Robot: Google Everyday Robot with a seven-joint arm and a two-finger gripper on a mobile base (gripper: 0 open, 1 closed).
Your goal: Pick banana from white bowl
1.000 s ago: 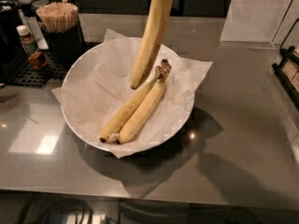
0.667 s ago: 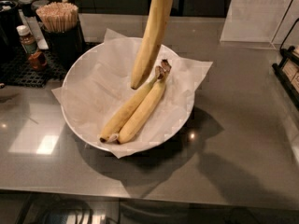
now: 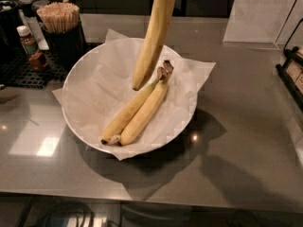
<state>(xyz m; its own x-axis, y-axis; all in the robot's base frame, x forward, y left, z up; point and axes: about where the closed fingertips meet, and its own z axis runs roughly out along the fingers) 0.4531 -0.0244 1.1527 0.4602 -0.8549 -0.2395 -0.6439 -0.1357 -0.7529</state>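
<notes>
the banana (image 3: pixel 152 37) hanging nearly upright from the top edge of the view, pale yellow, small brown tip down, lifted clear of the white bowl (image 3: pixel 72 122) and dangling over its crinkled white paper (image 3: pixel 102 86). gripper out of view above the banana's upper end; cannot tell how far open, but it has hold of the banana. in the bowl, on the paper, 2 bananas (image 3: pixel 139 110) side by side, joined at a dark brown stem (image 3: pixel 163 71) toward the back. bowl on a grey counter (image 3: pixel 246 126). back left, a dark cup of wooden sticks (image 3: pixel 59 18) and a small bottle (image 3: pixel 27 39) on a black mat (image 3: pixel 23 72).
</notes>
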